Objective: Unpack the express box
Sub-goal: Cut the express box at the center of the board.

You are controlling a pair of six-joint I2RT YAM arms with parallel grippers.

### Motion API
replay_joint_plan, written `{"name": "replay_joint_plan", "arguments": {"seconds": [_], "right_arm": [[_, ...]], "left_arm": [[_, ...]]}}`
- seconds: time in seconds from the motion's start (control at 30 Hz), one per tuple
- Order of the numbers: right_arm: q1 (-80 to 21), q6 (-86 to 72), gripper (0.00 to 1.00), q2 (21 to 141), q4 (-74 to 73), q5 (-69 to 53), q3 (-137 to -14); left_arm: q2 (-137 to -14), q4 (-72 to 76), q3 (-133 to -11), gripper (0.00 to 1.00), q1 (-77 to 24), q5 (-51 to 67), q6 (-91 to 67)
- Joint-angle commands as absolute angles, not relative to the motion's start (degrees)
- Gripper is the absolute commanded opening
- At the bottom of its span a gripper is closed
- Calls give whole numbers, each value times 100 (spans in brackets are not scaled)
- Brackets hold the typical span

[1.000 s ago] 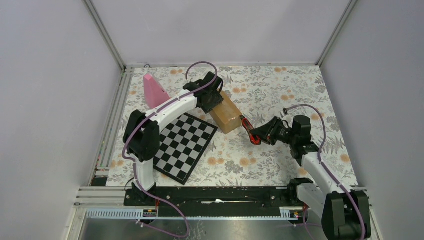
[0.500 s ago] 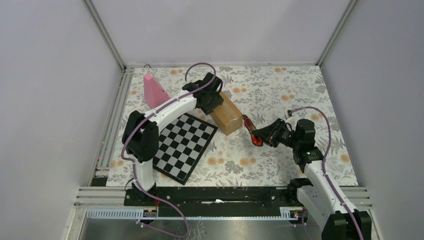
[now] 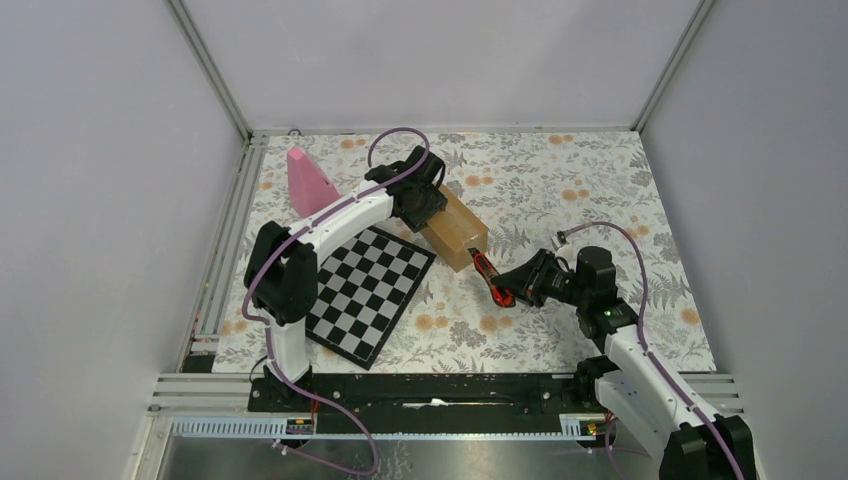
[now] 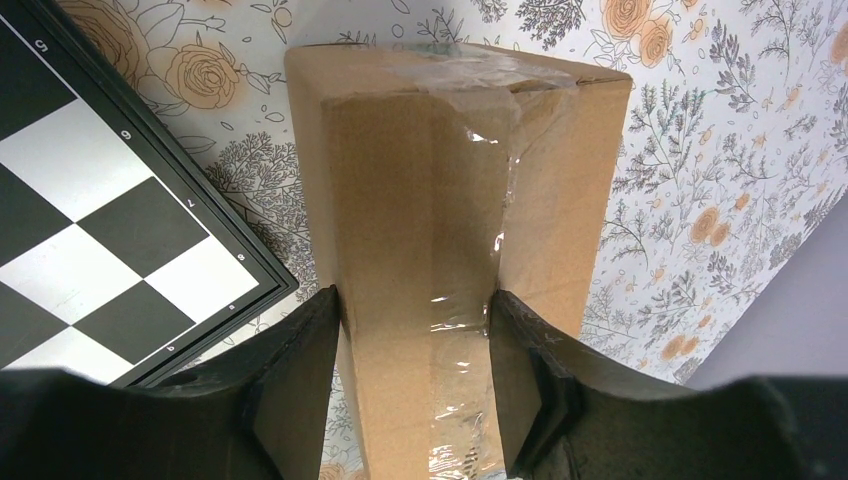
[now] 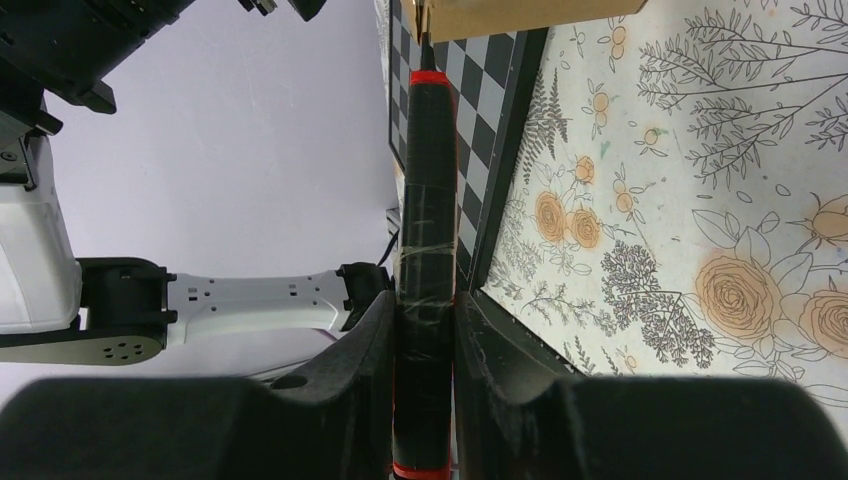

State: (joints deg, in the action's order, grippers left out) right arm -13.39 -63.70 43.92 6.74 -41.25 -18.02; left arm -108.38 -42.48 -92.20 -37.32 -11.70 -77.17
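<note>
The express box (image 3: pixel 455 232) is a brown taped carton lying on the flowered cloth beside the chessboard. My left gripper (image 3: pixel 425 205) comes down over its far end. In the left wrist view the box (image 4: pixel 450 200) fills the gap, and my left gripper (image 4: pixel 415 310) is shut on it with both fingers pressed against its sides. My right gripper (image 3: pixel 520 280) is shut on a black and red cutter (image 3: pixel 490 280). In the right wrist view the cutter (image 5: pixel 428 200) points from my right gripper (image 5: pixel 425 310) at the box's bottom edge (image 5: pixel 520 15), its tip right at the cardboard.
A black and white chessboard (image 3: pixel 370 290) lies to the left of the box, its edge to the left of the cutter (image 5: pixel 480 130). A pink cone-like object (image 3: pixel 308 182) stands at the back left. Grey walls close in the table on three sides.
My right arm has swung left and nearer, carrying the cutter from the box's right side to its near end. The left gripper and the box have stayed put.
</note>
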Motion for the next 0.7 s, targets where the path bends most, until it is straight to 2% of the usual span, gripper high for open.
{"name": "replay_joint_plan", "arguments": {"seconds": [0.0, 0.67], "right_arm": [[-1406, -6540, 0, 4407, 1151, -3963, -1861], [-1415, -6553, 0, 4636, 1395, -3782, -1900]], "left_arm": [[-10505, -4059, -9247, 4, -3692, -1012, -7927], [-10476, -4061, -9184, 2, -3683, -975, -7901]]}}
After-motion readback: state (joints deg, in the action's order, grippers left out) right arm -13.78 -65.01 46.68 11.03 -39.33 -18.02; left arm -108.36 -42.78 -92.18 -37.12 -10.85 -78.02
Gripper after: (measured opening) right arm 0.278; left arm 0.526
